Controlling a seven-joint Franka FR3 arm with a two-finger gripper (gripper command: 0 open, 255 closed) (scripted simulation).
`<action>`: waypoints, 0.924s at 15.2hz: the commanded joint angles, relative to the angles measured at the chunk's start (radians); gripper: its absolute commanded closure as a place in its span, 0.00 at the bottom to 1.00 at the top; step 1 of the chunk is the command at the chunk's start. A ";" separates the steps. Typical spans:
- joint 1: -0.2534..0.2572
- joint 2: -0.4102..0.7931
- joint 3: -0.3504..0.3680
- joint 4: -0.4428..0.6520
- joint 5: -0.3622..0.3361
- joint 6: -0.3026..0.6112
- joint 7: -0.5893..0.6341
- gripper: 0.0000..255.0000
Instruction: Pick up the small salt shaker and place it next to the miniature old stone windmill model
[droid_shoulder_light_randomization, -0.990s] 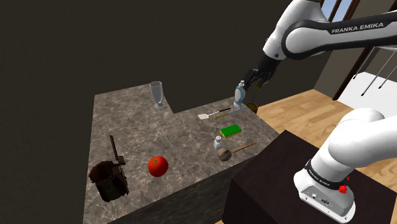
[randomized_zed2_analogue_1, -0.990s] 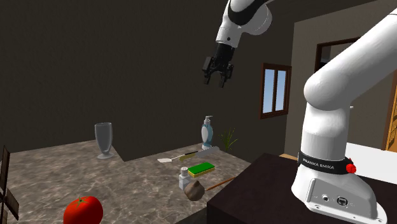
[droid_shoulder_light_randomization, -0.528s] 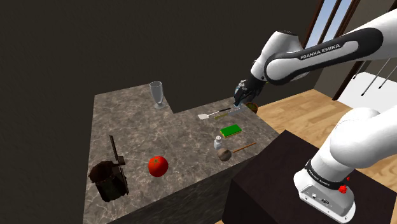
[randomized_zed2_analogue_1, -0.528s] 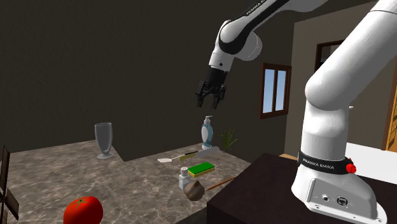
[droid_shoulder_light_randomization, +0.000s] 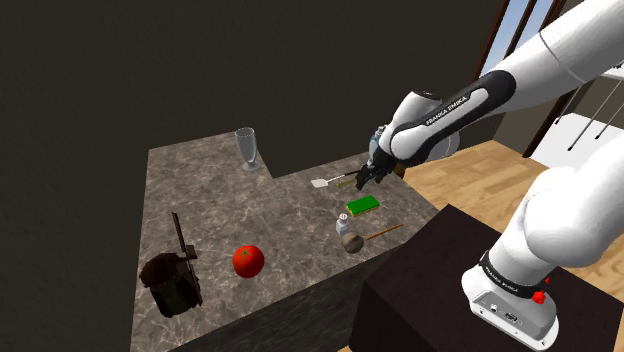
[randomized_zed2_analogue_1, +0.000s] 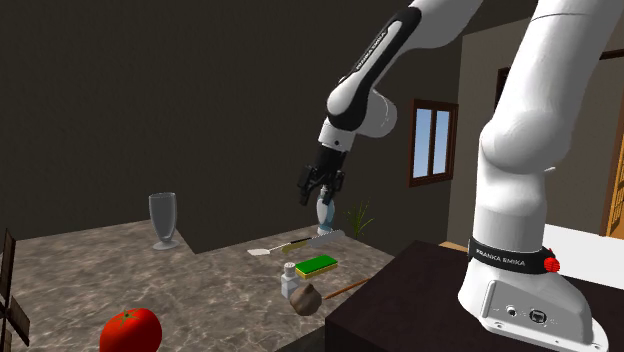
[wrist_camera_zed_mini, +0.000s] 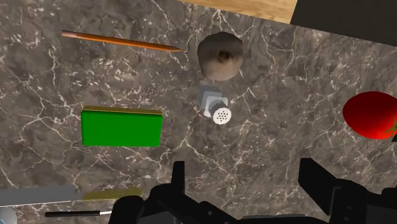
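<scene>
The small salt shaker (droid_shoulder_light_randomization: 343, 228) (randomized_zed2_analogue_1: 289, 275) (wrist_camera_zed_mini: 216, 107) is pale grey with a white perforated cap and stands upright on the marbled counter (droid_shoulder_light_randomization: 230, 205), touching nothing but a brown lump. The dark windmill model (droid_shoulder_light_randomization: 172, 275) (randomized_zed2_analogue_1: 8, 300) stands at the counter's near corner, far from the shaker. My gripper (droid_shoulder_light_randomization: 362, 180) (randomized_zed2_analogue_1: 316, 190) (wrist_camera_zed_mini: 248, 184) hangs open above the counter, over the spatula and sponge area, well above the shaker. Its fingers (wrist_camera_zed_mini: 178, 179) stand wide apart with nothing between them.
A brown round lump (droid_shoulder_light_randomization: 351, 243) (wrist_camera_zed_mini: 219, 56) sits right beside the shaker. Nearby lie a green sponge (droid_shoulder_light_randomization: 363, 204) (wrist_camera_zed_mini: 121, 127), a thin brown stick (wrist_camera_zed_mini: 121, 41), a spatula (droid_shoulder_light_randomization: 335, 181) and a soap dispenser (randomized_zed2_analogue_1: 326, 210). A tomato (droid_shoulder_light_randomization: 248, 260) and a glass (droid_shoulder_light_randomization: 246, 148) stand further off.
The arm has swung down and the gripper has dropped from high above the soap dispenser to about the height of its top. The fingers stayed open. No object moved.
</scene>
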 joint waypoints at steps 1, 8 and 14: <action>0.074 0.102 -0.038 0.008 0.105 0.096 -0.082 0.00; 0.190 0.481 0.001 0.222 0.981 0.217 -0.827 0.00; 0.120 0.716 0.089 0.418 1.407 0.232 -1.258 0.00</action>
